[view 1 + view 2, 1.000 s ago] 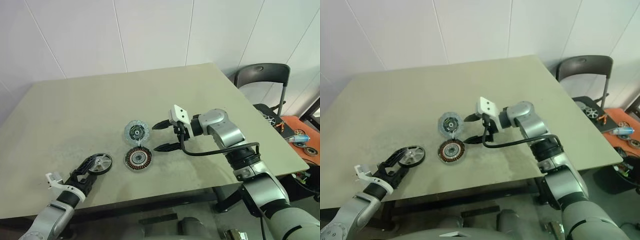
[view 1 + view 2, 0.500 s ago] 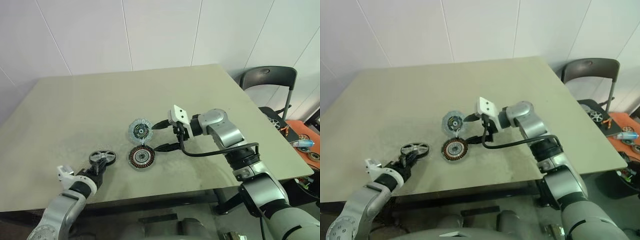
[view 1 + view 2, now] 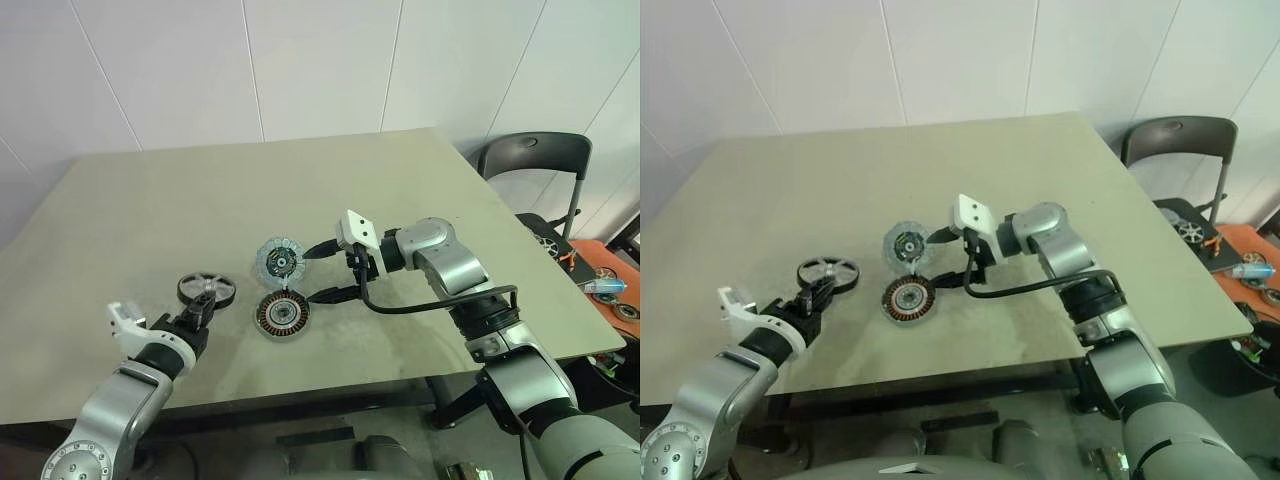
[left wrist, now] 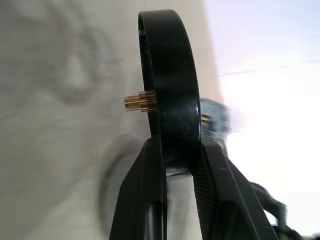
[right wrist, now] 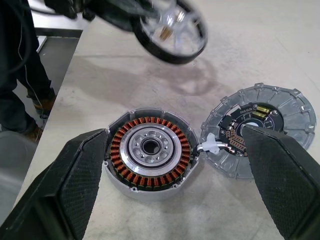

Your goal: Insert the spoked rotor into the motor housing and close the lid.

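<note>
The left gripper (image 3: 203, 312) sits nearest, at the front-left part of the pale grey-green bench (image 3: 150, 210), its two black fingers (image 4: 145, 200) clamped on the black-rimmed wheel-like spoked rotor with silver spokes (image 3: 207, 290). The rotor is held off the bench surface, apart from the other parts. In the left wrist view the rotor stands edge-on, so its spokes are hidden and only the black rim and a small brass-coloured stub at the hub can be made out; the scene behind it is blurred. In the right wrist view the rotor is smeared and cut off at the picture's edge.

Further in, near the bench's middle, lies the round shallow motor housing with its ring of copper-brown windings around a silver hub (image 5: 149, 154), open face up. Just beyond it lies the round silvery lid with a radial-patterned inner face (image 5: 260, 130), joined to the housing's edge by a short pale link; one finger of the right gripper covers part of it.

The right gripper (image 3: 327, 270) hangs beside these two parts, its fingers spread wide and empty.

Past the bench's right edge a black chair (image 3: 530, 160) stands, partly hidden by the bench.
</note>
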Controlling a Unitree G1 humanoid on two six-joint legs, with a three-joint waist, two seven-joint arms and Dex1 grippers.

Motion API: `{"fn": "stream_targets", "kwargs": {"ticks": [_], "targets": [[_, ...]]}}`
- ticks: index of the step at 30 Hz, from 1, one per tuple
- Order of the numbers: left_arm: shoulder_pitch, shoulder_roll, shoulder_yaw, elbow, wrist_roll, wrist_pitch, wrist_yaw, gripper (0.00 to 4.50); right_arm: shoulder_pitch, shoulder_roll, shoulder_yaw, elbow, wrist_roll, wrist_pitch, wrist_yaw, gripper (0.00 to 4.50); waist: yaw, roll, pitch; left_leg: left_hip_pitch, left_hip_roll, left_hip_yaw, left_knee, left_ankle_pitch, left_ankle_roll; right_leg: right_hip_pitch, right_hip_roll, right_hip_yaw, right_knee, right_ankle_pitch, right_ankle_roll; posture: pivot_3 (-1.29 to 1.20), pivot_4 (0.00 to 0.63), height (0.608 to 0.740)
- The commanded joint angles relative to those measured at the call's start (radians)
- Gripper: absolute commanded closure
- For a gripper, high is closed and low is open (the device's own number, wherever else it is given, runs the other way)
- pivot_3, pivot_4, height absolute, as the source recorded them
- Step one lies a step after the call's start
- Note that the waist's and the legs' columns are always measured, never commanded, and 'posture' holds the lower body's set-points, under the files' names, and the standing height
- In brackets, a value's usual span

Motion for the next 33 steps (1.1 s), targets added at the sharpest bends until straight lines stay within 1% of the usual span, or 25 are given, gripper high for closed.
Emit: {"fn": "stream_targets", "kwargs": {"ticks": [1, 5, 8, 11, 15, 17, 20, 24, 33], "targets": [[-0.010, 0.052, -0.036, -0.041, -0.050, 0.042, -0.088, 4.09, -0.020, 0.006, -0.006, -0.009, 0.005, -0.011, -0.005, 0.00, 0.000, 0.000, 0.000, 0.000, 0.000, 0.000, 0.000, 0.000, 0.000, 0.000, 0.000, 0.000, 0.000, 0.000, 0.000, 0.00, 0.000, 0.740], [-0.018, 0.103, -0.066, 0.018, -0.053, 0.084, -0.174, 4.09, -0.023, 0.003, -0.009, -0.006, 0.004, -0.013, -0.007, 0.00, -0.001, 0.000, 0.000, 0.001, 0.000, 0.000, 0.000, 0.000, 0.000, 0.000, 0.000, 0.000, 0.001, 0.000, 0.000, 0.00, 0.000, 0.740], [-0.031, 0.114, -0.066, 0.070, -0.053, 0.103, -0.229, 4.09, -0.026, -0.005, -0.014, 0.003, 0.000, -0.019, -0.009, 0.00, -0.001, 0.000, 0.000, 0.001, 0.000, 0.000, 0.000, 0.000, 0.000, 0.000, 0.001, 0.000, 0.002, 0.000, 0.000, 0.00, 0.000, 0.740], [-0.024, 0.132, -0.054, 0.152, -0.053, 0.170, -0.336, 4.09, -0.033, -0.033, -0.019, 0.028, -0.014, -0.039, -0.005, 0.00, -0.001, 0.000, 0.000, 0.000, 0.000, 0.000, 0.002, 0.000, 0.000, 0.000, 0.001, 0.000, 0.002, 0.000, 0.000, 0.00, 0.000, 0.740], [-0.023, 0.130, -0.033, 0.269, -0.053, 0.259, -0.499, 4.09, -0.053, -0.046, -0.026, 0.075, -0.028, -0.073, -0.010, 0.00, -0.002, 0.000, 0.000, 0.000, 0.000, 0.001, 0.003, 0.000, 0.001, 0.000, 0.001, 0.000, 0.002, 0.000, 0.000, 0.00, 0.000, 0.740], [-0.041, 0.118, -0.032, 0.320, -0.053, 0.295, -0.545, 4.09, -0.060, -0.045, -0.027, 0.087, -0.028, -0.080, -0.011, 0.00, -0.003, 0.000, 0.000, 0.000, 0.000, 0.001, 0.003, 0.000, 0.001, 0.000, 0.001, 0.001, 0.002, 0.000, 0.000, 0.00, 0.000, 0.740], [-0.069, 0.142, -0.078, 0.378, -0.053, 0.341, -0.551, 4.09, -0.065, -0.042, -0.028, 0.094, -0.028, -0.086, -0.010, 0.00, -0.002, 0.000, 0.000, 0.000, 0.000, 0.001, 0.005, 0.000, 0.001, 0.000, 0.001, 0.001, 0.004, 0.000, 0.000, 0.00, 0.000, 0.740], [-0.091, 0.135, -0.103, 0.393, -0.053, 0.377, -0.559, 4.09, -0.058, -0.042, -0.026, 0.086, -0.027, -0.086, -0.010, 0.00, -0.002, 0.000, 0.000, 0.000, 0.000, 0.001, 0.006, 0.000, 0.001, 0.000, 0.001, 0.002, 0.005, 0.000, 0.000, 0.00, 0.000, 0.740], [-0.113, 0.137, -0.140, 0.422, -0.043, 0.386, -0.545, 4.09, -0.046, -0.040, -0.024, 0.067, -0.022, -0.075, -0.009, 0.00, -0.002, 0.000, 0.000, 0.000, 0.000, 0.001, 0.009, 0.000, 0.001, 0.000, 0.001, 0.003, 0.008, 0.000, 0.000, 0.00, 0.000, 0.740]]}}
